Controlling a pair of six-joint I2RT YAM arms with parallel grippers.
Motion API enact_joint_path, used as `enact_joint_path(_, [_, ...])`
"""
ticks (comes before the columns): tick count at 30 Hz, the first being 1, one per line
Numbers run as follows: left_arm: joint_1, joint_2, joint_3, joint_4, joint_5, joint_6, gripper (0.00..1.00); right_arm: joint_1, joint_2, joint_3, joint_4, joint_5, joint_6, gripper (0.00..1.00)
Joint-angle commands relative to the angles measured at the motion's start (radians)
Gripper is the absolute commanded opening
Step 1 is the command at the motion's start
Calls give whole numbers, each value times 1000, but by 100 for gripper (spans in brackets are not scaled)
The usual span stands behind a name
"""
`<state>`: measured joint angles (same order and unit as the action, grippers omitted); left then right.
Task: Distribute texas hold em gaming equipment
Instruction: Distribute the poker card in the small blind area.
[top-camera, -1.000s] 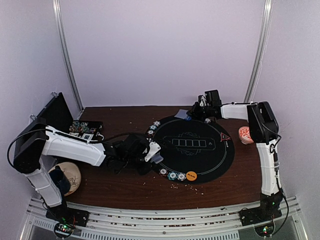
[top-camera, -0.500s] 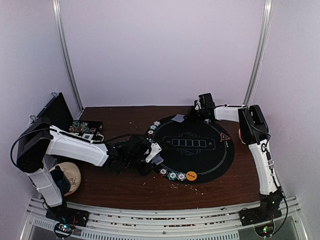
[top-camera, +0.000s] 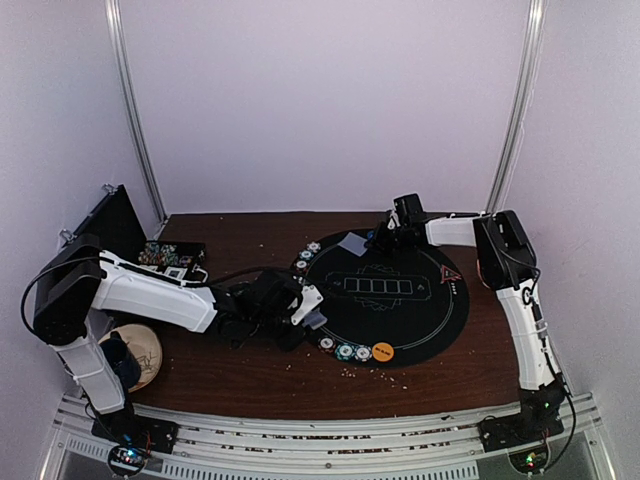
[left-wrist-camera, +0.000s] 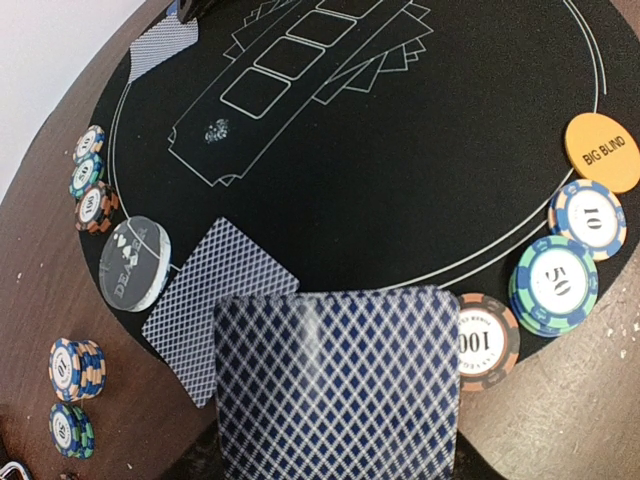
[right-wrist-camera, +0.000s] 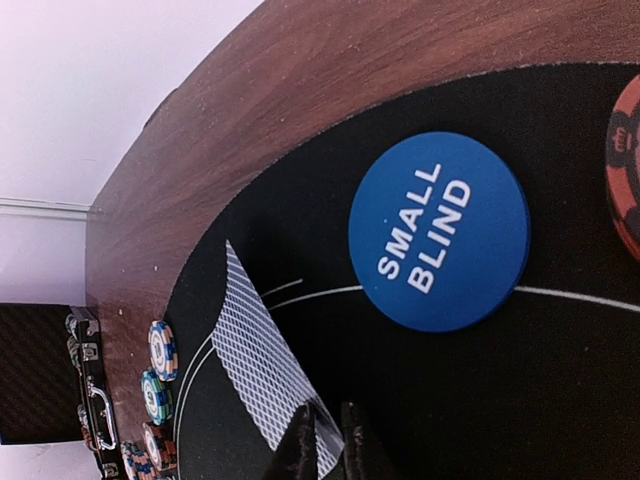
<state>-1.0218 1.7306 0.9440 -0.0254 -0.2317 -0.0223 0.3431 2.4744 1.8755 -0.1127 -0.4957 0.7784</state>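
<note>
At the left rim of the round black mat with white lines (left-wrist-camera: 420, 150), a raised blue-lattice-backed card (left-wrist-camera: 340, 400) is gripped by the left gripper (top-camera: 305, 308). Its fingers are hidden, and whether one card or a pack is held cannot be made out. A second lattice-backed card (left-wrist-camera: 215, 300) is seen lying across that rim beside a clear round dealer puck (left-wrist-camera: 133, 262). Striped poker chips (left-wrist-camera: 553, 283) and an orange "BIG BLIND" disc (left-wrist-camera: 603, 152) are set along the near rim. At the far rim, a third lattice-backed card (right-wrist-camera: 260, 370) is met at its corner by the right gripper (right-wrist-camera: 328, 445), its jaws nearly together. Whether the card is pinched cannot be told. Just right lies a blue "SMALL BLIND" disc (right-wrist-camera: 438, 230).
</note>
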Motion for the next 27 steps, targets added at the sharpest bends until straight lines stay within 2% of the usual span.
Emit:
enact_joint_path(1, [6, -18, 17, 42, -6, -7, 13, 10, -31, -18, -15, -1, -5, 9])
enact_joint_path(5, [9, -18, 14, 46, -7, -8, 13, 8, -29, -28, 28, -28, 23, 0])
enact_joint_path(18, [15, -19, 9, 49, -9, -10, 13, 6, 55, 115, 2, 12, 82, 0])
enact_joint_path(25, [20, -17, 9, 49, -5, -10, 13, 6, 60, 143, -42, 33, 53, 0])
enact_joint_path(27, [20, -17, 9, 48, -3, -10, 13, 6, 57, 139, -47, 30, 51, 7])
